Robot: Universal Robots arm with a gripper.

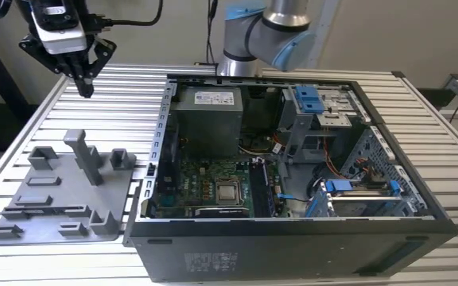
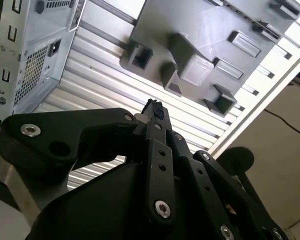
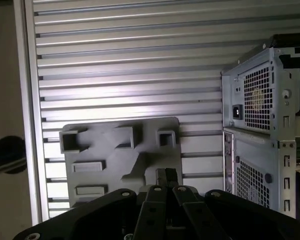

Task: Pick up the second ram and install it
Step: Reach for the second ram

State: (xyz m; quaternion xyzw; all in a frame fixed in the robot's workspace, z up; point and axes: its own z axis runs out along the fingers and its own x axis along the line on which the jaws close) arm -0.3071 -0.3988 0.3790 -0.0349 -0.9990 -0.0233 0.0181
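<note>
Above the tabletop [image 1: 129,95], beside the open computer case [image 1: 293,253], the hand [image 1: 84,89] is held pressed together, empty, near the fixture plate [image 1: 58,192]; the second ram cannot be located.

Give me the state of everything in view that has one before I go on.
Gripper: fingers shut, nothing between them, raised over the table, apart from the fixture plate.
Fixture plate: flat on the table, at the exterior view's left of the case.
Computer case: on its side, side panel off, motherboard exposed.
CPU socket: bare, no cooler over it.
</note>
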